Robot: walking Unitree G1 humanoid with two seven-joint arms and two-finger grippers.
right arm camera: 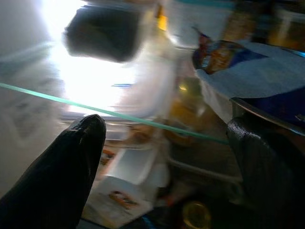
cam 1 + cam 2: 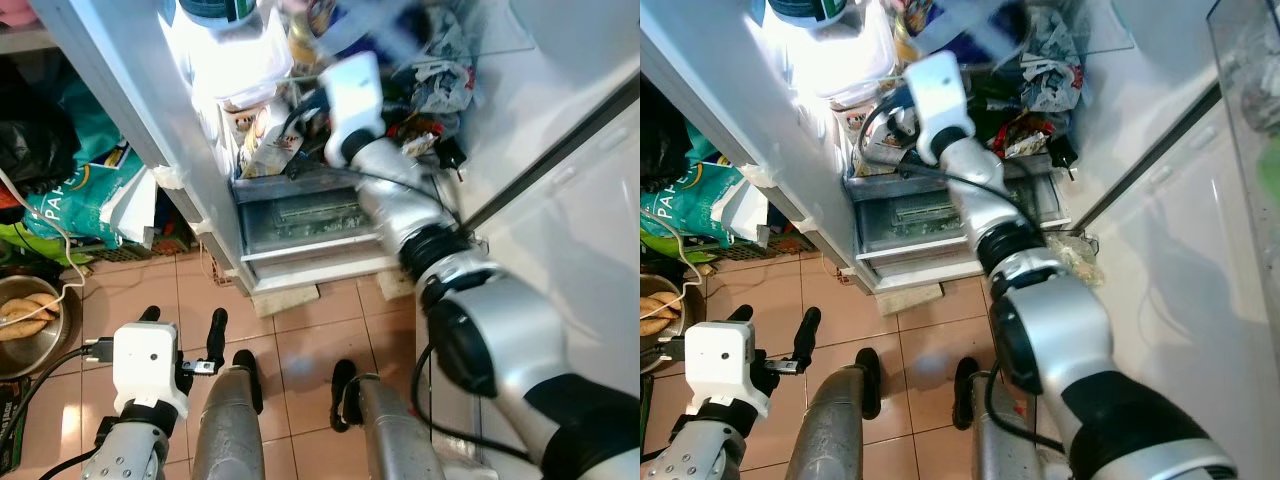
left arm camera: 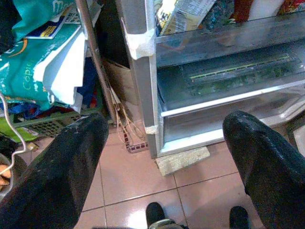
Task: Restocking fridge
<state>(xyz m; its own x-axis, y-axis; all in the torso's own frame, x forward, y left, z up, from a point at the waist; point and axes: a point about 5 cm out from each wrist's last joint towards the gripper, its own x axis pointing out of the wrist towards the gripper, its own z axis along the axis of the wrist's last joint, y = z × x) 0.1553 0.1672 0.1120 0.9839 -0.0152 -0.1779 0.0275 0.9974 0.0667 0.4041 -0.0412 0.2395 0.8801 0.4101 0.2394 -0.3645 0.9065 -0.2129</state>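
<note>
The open fridge (image 2: 200,150) stands before me, its shelves crammed with packets, jars and bags. My right arm (image 2: 400,200) reaches up into a packed shelf, its white wrist block (image 2: 352,95) covering the fingers. In the right wrist view, my right gripper (image 1: 164,126) is open with nothing between its fingers. Right beside one finger (image 1: 267,157) is a blue and white packet (image 1: 257,67), and a glass shelf edge (image 1: 119,114) crosses in front. My left gripper (image 2: 183,322) hangs low over the floor tiles, open and empty.
A clear crisper drawer (image 2: 300,215) sits at the fridge's bottom. The fridge door (image 2: 570,150) stands open on the right. A teal bag (image 2: 80,190) and a metal bowl (image 2: 62,345) holding brown lumps lie left on the floor. My feet (image 2: 245,370) stand on pink tiles.
</note>
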